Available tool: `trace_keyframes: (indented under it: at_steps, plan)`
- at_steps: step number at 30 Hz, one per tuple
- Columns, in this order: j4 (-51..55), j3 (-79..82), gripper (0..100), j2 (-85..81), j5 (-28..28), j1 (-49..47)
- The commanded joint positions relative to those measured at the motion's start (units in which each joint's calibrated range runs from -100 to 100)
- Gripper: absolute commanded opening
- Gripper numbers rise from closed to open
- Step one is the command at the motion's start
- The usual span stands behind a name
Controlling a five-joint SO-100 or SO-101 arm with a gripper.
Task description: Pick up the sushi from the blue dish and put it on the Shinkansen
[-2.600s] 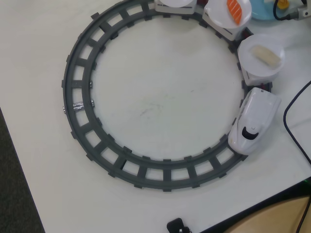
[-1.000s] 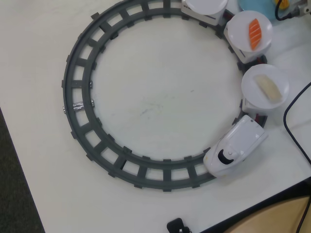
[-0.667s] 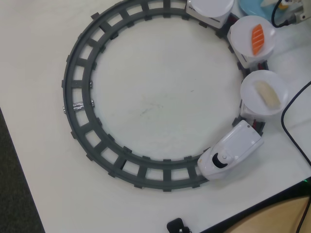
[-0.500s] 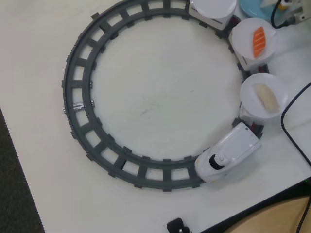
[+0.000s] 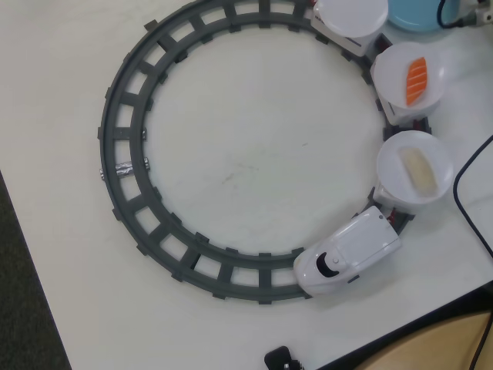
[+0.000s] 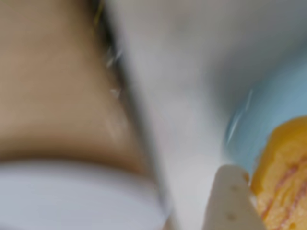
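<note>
A white table [image 5: 69, 92] carries the track [image 5: 123, 200]; dark floor [image 5: 19, 324] lies beside the table. The gripper holds the yellow sushi.

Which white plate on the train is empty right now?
The rearmost white plate, at the overhead view's top edge. The middle plate carries orange salmon sushi; the plate behind the Shinkansen carries a cream piece.

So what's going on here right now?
A white toy train sits on a round grey track, pulling wagons with white plates: one holds a pale piece, the next an orange striped piece, the third plate looks empty. The blurred wrist view shows a pale gripper fingertip right beside the yellow sushi, lifted off the blue dish. It's gripped now.
</note>
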Motion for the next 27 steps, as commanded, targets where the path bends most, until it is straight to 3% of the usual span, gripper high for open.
trace_keyframes:
  at_steps: [1, 8, 17, 27]
  plan:
    - [5.19, -0.3, 2, -15.32, -1.92, 0.91]
    - [14.43, -0.21, 2, -26.0, -2.08, -7.1]
    - [13.74, -0.3, 2, -22.91, -5.43, -19.95]
    - [9.38, -0.75, 2, -13.65, -5.43, -23.12]
